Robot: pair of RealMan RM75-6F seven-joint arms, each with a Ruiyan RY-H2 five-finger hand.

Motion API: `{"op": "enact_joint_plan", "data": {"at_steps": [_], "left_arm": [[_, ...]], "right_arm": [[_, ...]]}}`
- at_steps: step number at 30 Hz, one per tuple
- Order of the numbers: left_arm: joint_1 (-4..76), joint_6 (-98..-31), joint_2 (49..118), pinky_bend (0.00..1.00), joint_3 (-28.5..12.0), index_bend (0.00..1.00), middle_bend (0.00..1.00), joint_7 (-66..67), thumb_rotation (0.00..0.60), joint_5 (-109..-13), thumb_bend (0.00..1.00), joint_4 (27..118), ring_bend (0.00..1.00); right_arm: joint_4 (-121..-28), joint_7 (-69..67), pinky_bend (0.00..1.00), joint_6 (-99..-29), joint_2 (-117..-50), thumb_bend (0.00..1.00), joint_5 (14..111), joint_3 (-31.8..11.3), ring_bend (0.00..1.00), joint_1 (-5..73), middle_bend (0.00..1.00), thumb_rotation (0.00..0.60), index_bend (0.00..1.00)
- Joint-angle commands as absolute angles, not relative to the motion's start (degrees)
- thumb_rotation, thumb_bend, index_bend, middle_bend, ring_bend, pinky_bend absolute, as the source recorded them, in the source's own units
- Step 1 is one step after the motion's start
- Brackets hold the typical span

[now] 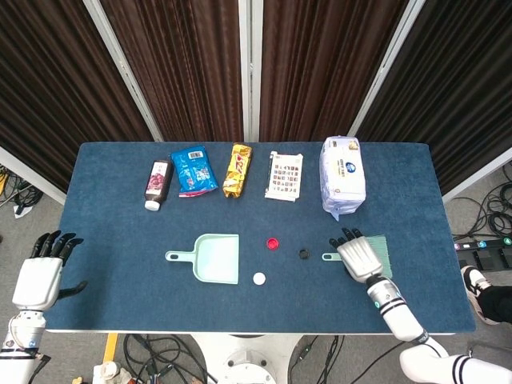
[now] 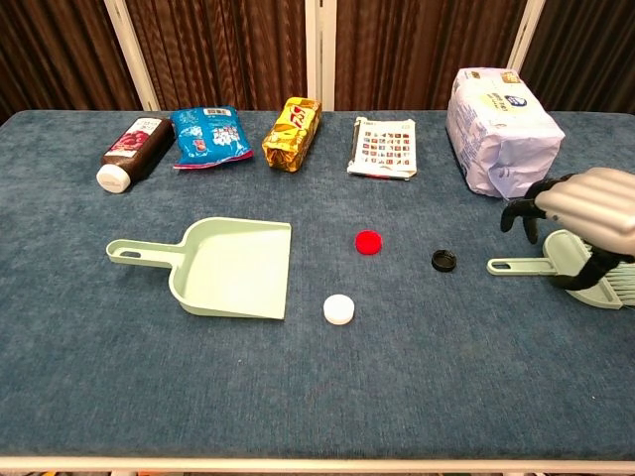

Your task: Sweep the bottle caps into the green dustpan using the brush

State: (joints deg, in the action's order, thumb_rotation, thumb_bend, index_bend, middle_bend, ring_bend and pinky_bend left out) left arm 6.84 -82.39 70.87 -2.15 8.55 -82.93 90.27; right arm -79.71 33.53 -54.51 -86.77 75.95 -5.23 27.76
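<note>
The green dustpan [image 1: 216, 259] [image 2: 236, 267] lies left of centre with its mouth facing right. A red cap [image 1: 273, 243] [image 2: 368, 241], a white cap [image 1: 258, 278] [image 2: 338, 309] and a black cap [image 1: 304, 254] [image 2: 444, 260] lie on the cloth to its right. The green brush [image 1: 381, 251] [image 2: 518, 265] lies flat further right, handle pointing left. My right hand [image 1: 362, 256] [image 2: 583, 214] hovers over the brush head with fingers spread and bent down, holding nothing. My left hand [image 1: 40, 276], seen only in the head view, is open beyond the table's left edge.
Along the back of the blue table [image 1: 112, 240] lie a dark bottle [image 1: 158, 181] [image 2: 131, 149], a blue bag [image 1: 194, 170] [image 2: 208, 136], a gold pack [image 1: 237, 170] [image 2: 292, 131], a booklet [image 1: 285, 174] [image 2: 384, 147] and a white tissue pack [image 1: 342, 176] [image 2: 501, 129].
</note>
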Motion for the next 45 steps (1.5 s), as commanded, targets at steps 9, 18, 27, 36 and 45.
{"op": "enact_joint_plan", "data": {"at_steps": [9,18,27,36,45], "left_arm": [[6.6,-82.1,71.1,0.10,-1.8,0.23,0.17,7.5,0.600,-83.0,0.00,89.7,0.08],[6.5,-82.2,71.4,0.10,-1.9,0.23,0.17,7.2,0.600,-82.7,0.00,89.2,0.08],[6.5,-82.1,71.4,0.10,-2.1,0.23,0.17,7.0,0.600,-82.7,0.00,89.1,0.08],[7.5,-81.0,71.1,0.10,-2.2,0.23,0.17,7.2,0.600,-83.4,0.00,88.9,0.08],[14.0,-75.1,71.2,0.10,-5.5,0.28,0.26,7.3,0.600,-83.9,0.00,89.6,0.11]], "right_arm": [[-73.9,33.4,0.20,-55.3,-91.2,0.12,75.1,-4.1,0.14,29.0,0.42,0.600,0.35],[-72.3,31.0,0.20,-55.7,-91.7,0.15,74.9,-3.6,0.16,29.0,0.44,0.600,0.44],[-71.8,30.0,0.20,-55.5,-92.0,0.19,74.5,-3.3,0.17,29.4,0.45,0.600,0.45],[-72.7,30.6,0.20,-54.8,-91.1,0.35,74.0,-3.0,0.25,30.0,0.56,0.600,0.54],[-82.4,28.0,0.20,-57.6,-83.1,0.46,74.5,-6.8,0.27,31.3,0.59,0.600,0.58]]}}
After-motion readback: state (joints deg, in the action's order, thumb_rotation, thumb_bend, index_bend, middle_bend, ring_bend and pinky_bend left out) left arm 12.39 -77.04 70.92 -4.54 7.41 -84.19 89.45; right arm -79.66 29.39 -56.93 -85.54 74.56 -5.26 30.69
